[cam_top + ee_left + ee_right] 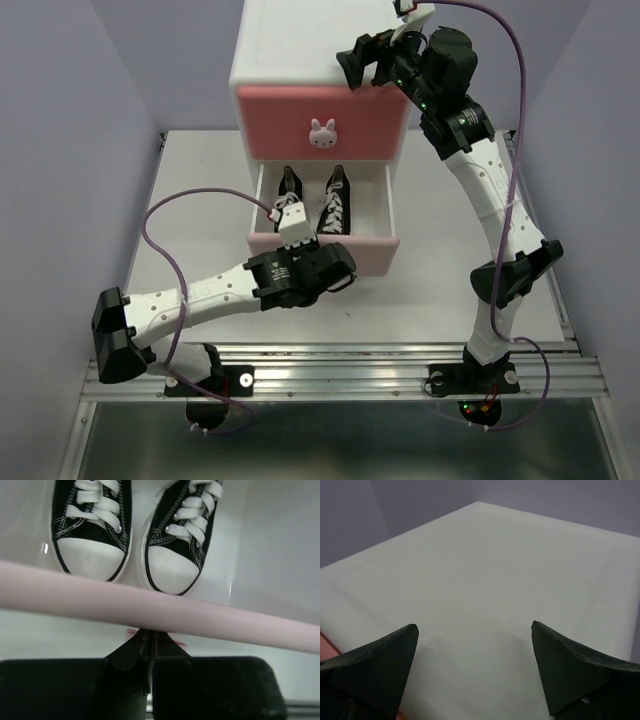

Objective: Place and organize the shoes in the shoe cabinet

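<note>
Find the left claw [149, 636] clenched tight, just under the rim of the pale pink drawer front [210, 620]. Cannot tell about the small pink bit [131, 632] at its tips: maybe the drawer knob, maybe pinched, maybe only touched. Just beyond the claw, past that rim, see the black sneakers [92, 535] lying side by side inside the open lower drawer [368, 200], toes toward the claw. No sight of the orange pair anywhere; perhaps behind the shut upper drawer [360, 125], above the claw.

Beware of pushing off-centre or too fast: could skew the drawer and jam it, shove the whole shoe cabinet [290, 60] backward, or slip off the front. Expect no obstacle between claw and drawer. Note also the right claw [474, 627], spread wide, hovering over the cabinet top [495, 570], touching nothing.
</note>
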